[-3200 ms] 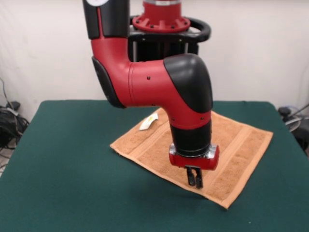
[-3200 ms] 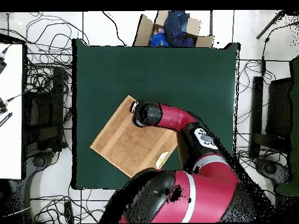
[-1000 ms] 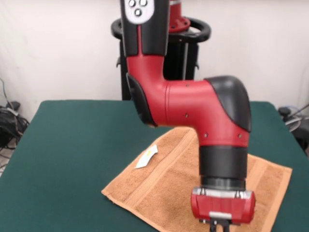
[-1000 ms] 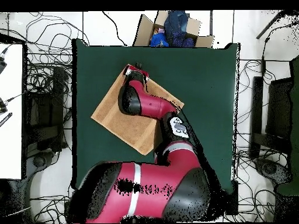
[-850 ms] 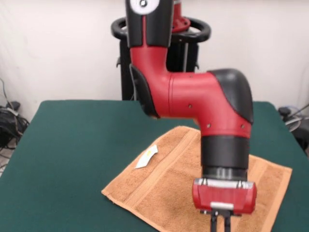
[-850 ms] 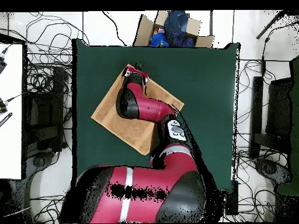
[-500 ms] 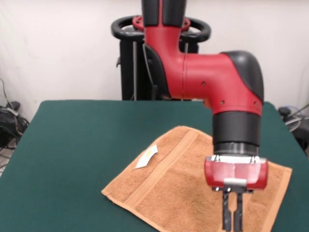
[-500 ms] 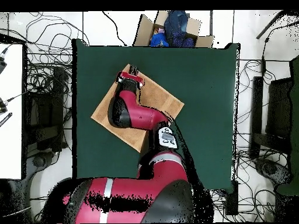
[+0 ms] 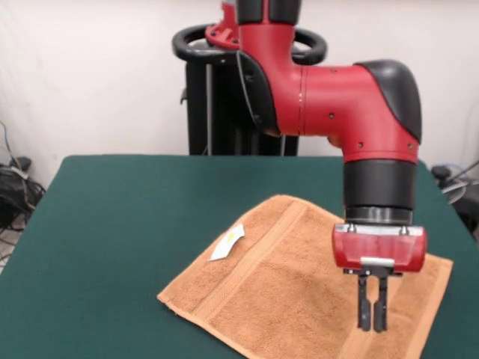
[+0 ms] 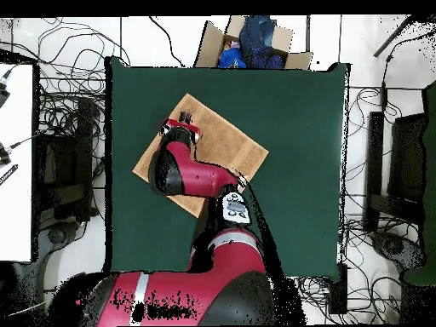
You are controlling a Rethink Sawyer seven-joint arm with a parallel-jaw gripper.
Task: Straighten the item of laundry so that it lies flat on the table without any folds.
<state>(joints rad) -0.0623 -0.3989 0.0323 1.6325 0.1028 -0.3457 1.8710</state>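
Although the towel point(image 9: 299, 288) already lies spread flat on the green table point(image 9: 112, 224), turned diagonally with its white tag point(image 9: 227, 244) lying on the cloth, I judge that little or nothing is left to straighten. The gripper point(image 9: 372, 314) hangs above the towel's right part with fingers nearly together, holding nothing. Nothing else lies on the table; a cardboard box point(image 10: 247, 44) stands beyond its edge

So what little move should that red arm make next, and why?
Probably just lift straight up and pull back. The towel already looks spread flat on the table with no folds showing where it can be seen, though the arm hides part of it. The gripper hangs just above the cloth, its fingers close together and holding nothing.
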